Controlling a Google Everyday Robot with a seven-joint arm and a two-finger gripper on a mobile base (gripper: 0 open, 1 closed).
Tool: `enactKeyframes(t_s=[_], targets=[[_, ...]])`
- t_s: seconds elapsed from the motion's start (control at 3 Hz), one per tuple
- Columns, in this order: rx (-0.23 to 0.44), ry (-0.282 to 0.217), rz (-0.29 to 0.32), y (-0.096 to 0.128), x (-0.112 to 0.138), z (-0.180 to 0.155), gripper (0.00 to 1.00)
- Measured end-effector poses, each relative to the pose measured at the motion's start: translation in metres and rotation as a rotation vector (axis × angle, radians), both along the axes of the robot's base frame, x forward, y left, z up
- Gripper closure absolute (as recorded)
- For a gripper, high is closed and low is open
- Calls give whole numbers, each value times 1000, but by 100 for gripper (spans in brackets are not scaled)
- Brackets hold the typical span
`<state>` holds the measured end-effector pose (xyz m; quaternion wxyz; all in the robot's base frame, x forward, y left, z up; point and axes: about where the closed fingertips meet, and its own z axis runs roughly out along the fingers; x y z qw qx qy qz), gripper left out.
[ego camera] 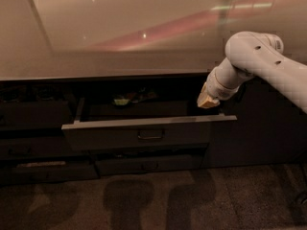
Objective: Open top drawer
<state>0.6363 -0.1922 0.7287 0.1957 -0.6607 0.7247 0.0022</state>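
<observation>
Showing the top drawer (144, 134) open, pulled partway out from the dark cabinet. Stands proud of the cabinet face, with a pale grey rim along the top of its dark grey front and another pale rim on its left side running back into the opening. Carries a dark loop handle (151, 135) at the middle of that front. Holds, far back inside and a little left of the handle, a small clutter of things (128, 98), one of them greenish-yellow and the others too dark to tell apart.

Finds the claw (208, 101) just above the right end of the drawer's front rim, tan at the tip and pointing down and leftward. Has it clenched shut, but cannot tell whether touching the rim. Traces back from it a white arm (259, 61), reaching in from the right of the drawer and bending above its right end.

Puts the bench (120, 61) directly over the drawer, a broad, pale, glossy top streaked with reddish reflections. Shows right beneath the drawer a shorter dark front (149, 166) with a like handle, set further back than the drawer's own front. Leaves to the drawer's left a stack of dark fronts (33, 114), hard to make out. Spreads below and in front of the drawer a speckled floor (249, 200), marked with soft rounded shadows (128, 195).
</observation>
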Motion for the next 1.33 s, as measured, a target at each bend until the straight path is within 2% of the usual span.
enactKeyframes(t_s=[0.33, 0.67, 1.0, 1.33], targets=[[-44, 13, 41, 28, 2, -8, 100], [-107, 31, 138, 89, -2, -19, 100], [-107, 32, 138, 89, -2, -19, 100], [-102, 70, 122, 76, -4, -39, 100]])
